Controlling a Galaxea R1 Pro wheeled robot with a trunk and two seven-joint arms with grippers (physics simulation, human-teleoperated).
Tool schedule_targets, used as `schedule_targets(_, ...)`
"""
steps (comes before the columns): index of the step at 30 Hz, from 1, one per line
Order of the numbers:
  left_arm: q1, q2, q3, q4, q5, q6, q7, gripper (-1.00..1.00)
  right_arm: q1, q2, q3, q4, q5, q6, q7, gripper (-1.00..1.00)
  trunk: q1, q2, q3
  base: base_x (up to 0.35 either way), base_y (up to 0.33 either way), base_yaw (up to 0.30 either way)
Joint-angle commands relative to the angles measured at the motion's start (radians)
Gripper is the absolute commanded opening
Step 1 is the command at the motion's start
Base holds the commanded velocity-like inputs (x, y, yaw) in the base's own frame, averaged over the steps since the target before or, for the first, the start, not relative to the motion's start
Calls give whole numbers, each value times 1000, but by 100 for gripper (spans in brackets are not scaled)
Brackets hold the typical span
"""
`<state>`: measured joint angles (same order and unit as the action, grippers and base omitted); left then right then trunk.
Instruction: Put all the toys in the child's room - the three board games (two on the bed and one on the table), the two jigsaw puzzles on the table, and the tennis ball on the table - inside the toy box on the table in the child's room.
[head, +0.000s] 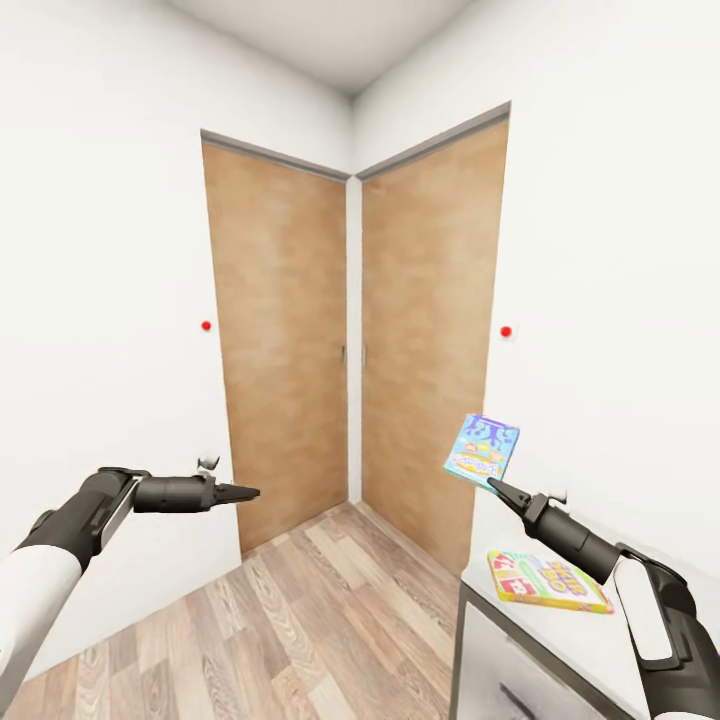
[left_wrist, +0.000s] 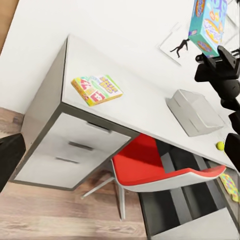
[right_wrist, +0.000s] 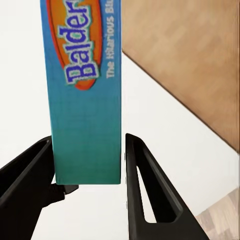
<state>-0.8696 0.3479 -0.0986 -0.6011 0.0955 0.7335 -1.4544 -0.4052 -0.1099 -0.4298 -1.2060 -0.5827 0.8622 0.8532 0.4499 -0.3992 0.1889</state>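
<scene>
Carrying the blue board game (head: 482, 450), your right tool (right_wrist: 90, 175) clamps its lower edge, holding it above the table (left_wrist: 145, 107). Next, bring it over the grey toy box (left_wrist: 195, 112) beyond and release. Your left tool (head: 245, 492) looks open, empty.

A child's bedroom or study corner in a home.
Two plain wooden doors (head: 355, 350) meet in a white-walled corner at 12 o'clock, above a wood-plank floor (head: 300, 620). At 4 o'clock stands a white desk (left_wrist: 130, 95) with drawers (left_wrist: 75, 145), a red chair (left_wrist: 150, 170) tucked under it, and a colourful board game box (left_wrist: 96, 89) lying on top.
</scene>
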Motion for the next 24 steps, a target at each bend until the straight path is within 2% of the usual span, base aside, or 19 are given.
schedule_targets(1, 0, 2, -7, 0, 10, 10, 0, 100, -1, 0, -1, 1, -5, 6, 3, -100, 0, -1, 0, -174, 56, -256)
schedule_targets(7, 0, 2, -7, 0, 10, 10, 1, 100, -1, 1, -1, 2, -5, 6, 3, -100, 0, -1, 6, -118, 31, -256)
schedule_targets(24, 0, 2, -7, 0, 10, 10, 1, 100, -1, 1, -5, 21, -5, 2, 4, -100, 0, -1, 22, -8, 1, -256)
